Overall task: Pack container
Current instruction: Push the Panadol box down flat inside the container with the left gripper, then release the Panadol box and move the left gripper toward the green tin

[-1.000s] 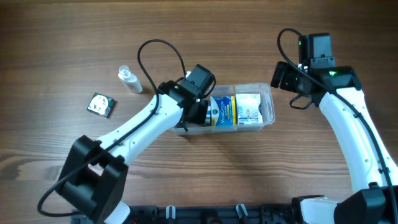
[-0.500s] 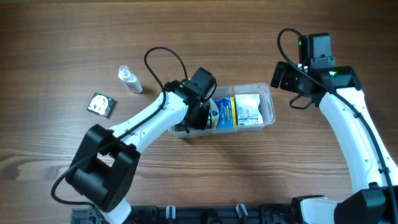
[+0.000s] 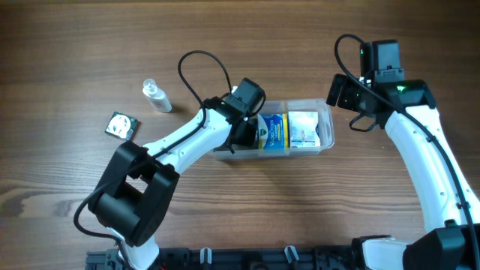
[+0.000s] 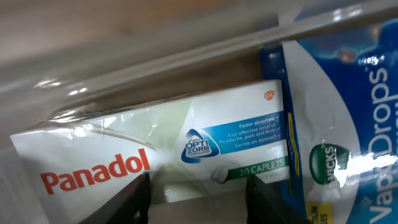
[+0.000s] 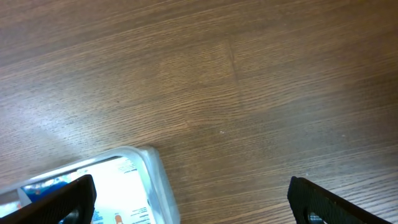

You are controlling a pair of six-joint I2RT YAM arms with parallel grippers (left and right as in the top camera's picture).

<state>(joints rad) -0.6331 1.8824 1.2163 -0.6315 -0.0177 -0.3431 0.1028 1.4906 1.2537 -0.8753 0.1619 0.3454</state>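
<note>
Container [image 3: 304, 103] walls crowd your left gripper [image 4: 198, 186], parted before the Panadol box [image 4: 155, 149]; bottle [image 3: 156, 96] and dark packet [image 3: 122, 126] lie toward the left edge; right gripper [image 5: 191, 186] spread wide.

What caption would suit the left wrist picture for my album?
Open left gripper facing a Panadol box beside a VapoDrops pack in the clear container.

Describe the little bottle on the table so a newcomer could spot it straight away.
Start at the clear container in the middle of the wooden table and look to its left, toward the table's far side. The bottle sits there on bare wood. It is small and white, unlike the dark square packet a little nearer the robot.
</note>
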